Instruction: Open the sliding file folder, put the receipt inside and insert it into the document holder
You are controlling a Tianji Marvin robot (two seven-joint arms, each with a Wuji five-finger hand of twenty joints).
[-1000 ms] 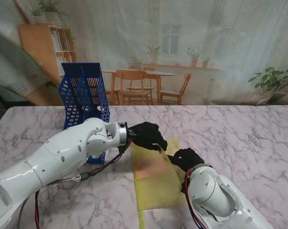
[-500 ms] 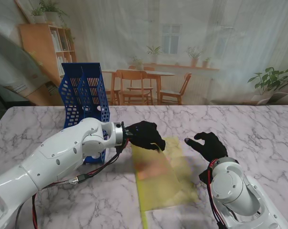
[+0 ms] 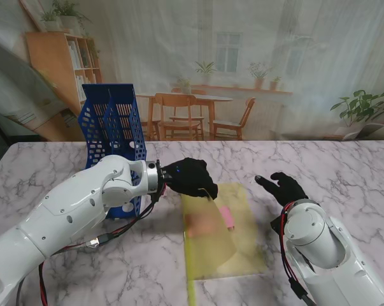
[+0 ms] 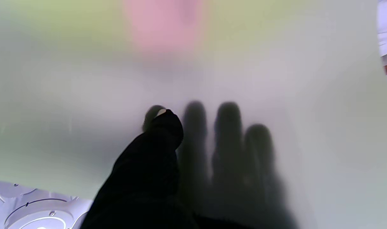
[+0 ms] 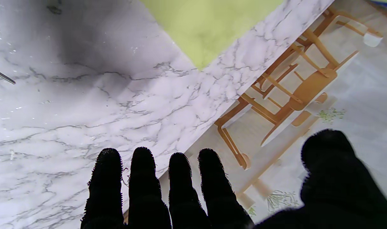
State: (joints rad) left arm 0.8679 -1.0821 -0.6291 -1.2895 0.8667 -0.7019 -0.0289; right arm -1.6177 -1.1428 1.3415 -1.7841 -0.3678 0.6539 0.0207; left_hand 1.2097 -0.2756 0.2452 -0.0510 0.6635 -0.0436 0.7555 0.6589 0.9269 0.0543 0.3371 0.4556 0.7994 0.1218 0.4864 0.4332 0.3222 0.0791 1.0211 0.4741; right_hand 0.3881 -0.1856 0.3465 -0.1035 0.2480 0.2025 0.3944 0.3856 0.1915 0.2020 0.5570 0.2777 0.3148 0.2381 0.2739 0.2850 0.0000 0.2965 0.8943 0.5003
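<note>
A translucent yellow-green file folder [image 3: 242, 245] lies on the marble table in front of me. My left hand [image 3: 190, 178] pinches its lifted top sheet [image 3: 204, 233] at the far edge, thumb on one side and fingers behind, as the left wrist view shows [image 4: 163, 127]. The pink receipt [image 3: 226, 216] lies inside the opened folder; it appears as a pink blur [image 4: 163, 27] through the sheet. My right hand [image 3: 283, 189] hovers open to the right of the folder, fingers [image 5: 142, 178] spread, holding nothing. The blue mesh document holder [image 3: 112, 134] stands at the far left.
The marble table [image 3: 344, 172] stretches right of the folder; its far edge meets a printed backdrop of wooden chairs [image 5: 295, 92]. A thin metal rod [image 5: 3, 76] lies on the table in the right wrist view. Cables [image 3: 125, 226] hang under my left forearm.
My right hand has drawn out of the folder and moved right, away from it, opening. The pink receipt now shows inside. My left hand keeps the top sheet lifted.
</note>
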